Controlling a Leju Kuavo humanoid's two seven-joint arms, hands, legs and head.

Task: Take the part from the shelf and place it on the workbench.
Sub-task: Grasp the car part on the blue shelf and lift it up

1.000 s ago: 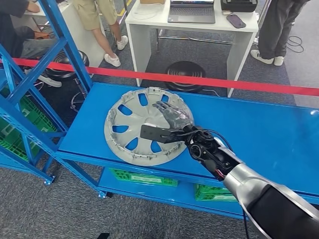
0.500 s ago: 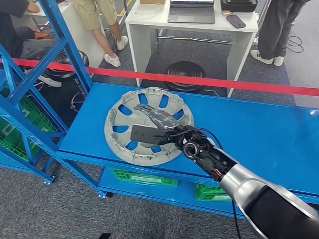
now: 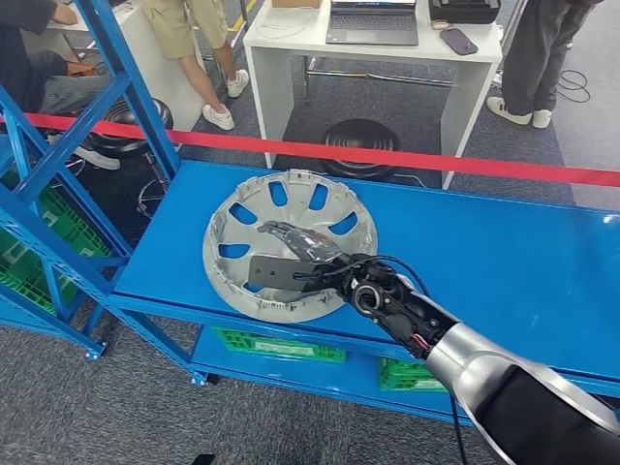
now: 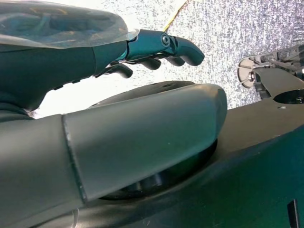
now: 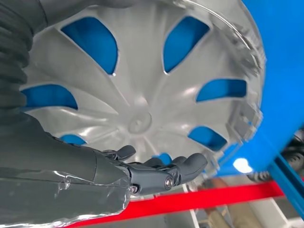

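A silver wheel cover (image 3: 289,244) lies flat on the blue shelf (image 3: 511,262), directly beneath the right hand (image 3: 293,260). The right arm reaches in from the lower right, its hand stretched out flat over the cover's centre, fingers (image 5: 186,166) apart and holding nothing. The left hand (image 4: 107,57) hangs empty, fingers loosely extended.

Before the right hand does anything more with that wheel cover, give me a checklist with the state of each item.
1. Wheel cover lies flat on the blue surface: ok.
2. Right hand is over the cover's middle: ok.
3. Right hand's fingers are spread, holding nothing: ok.
4. Hand touching the cover: cannot tell.
5. Bare blue surface beside the cover: ok.
6. Left hand holds nothing: ok.
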